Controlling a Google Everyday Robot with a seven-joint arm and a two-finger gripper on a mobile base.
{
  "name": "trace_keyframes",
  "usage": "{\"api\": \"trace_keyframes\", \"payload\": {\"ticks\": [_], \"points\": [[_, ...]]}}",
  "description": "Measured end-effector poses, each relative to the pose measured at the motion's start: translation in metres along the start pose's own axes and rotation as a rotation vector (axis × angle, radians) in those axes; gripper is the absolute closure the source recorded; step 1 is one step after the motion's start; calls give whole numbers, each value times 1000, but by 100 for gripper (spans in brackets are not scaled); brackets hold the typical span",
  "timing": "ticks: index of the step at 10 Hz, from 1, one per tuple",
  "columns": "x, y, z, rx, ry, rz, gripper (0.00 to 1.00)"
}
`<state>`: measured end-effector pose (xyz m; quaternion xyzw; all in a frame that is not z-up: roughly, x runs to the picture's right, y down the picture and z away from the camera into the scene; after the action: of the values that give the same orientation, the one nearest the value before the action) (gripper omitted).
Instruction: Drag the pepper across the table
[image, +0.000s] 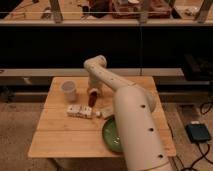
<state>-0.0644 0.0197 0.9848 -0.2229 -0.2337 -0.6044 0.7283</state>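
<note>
The pepper (92, 98) is a small dark red-brown oval lying on the light wooden table (60, 131), right of the white cup (68, 91). My white arm reaches from the lower right over the table, and my gripper (93, 90) hangs directly over the pepper's far end, right at it. The gripper's lower part merges with the pepper, so contact cannot be made out.
White rectangular blocks (80, 111) lie in a row in front of the pepper. A green plate (111, 136) sits partly under my arm near the table's right front. A dark shelf runs behind the table. A dark device (199, 132) lies on the floor at right.
</note>
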Motion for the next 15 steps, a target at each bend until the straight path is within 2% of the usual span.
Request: {"api": "trace_keyframes", "payload": {"ticks": [3,4,6,8,12,13,15], "points": [[-34,1,-3,-8,-3,-5,79],[-44,-7,-6,-9,-1,-14,84],[-65,-20,-6,-13,0,-36,84],[-96,-18,-8,-22,7,-54,84],[-161,-30,-12,-35,15,-102,84],[-175,-24,-13,-40,16,-98,84],[-182,-22,-16,-55,22,-116,84]]}}
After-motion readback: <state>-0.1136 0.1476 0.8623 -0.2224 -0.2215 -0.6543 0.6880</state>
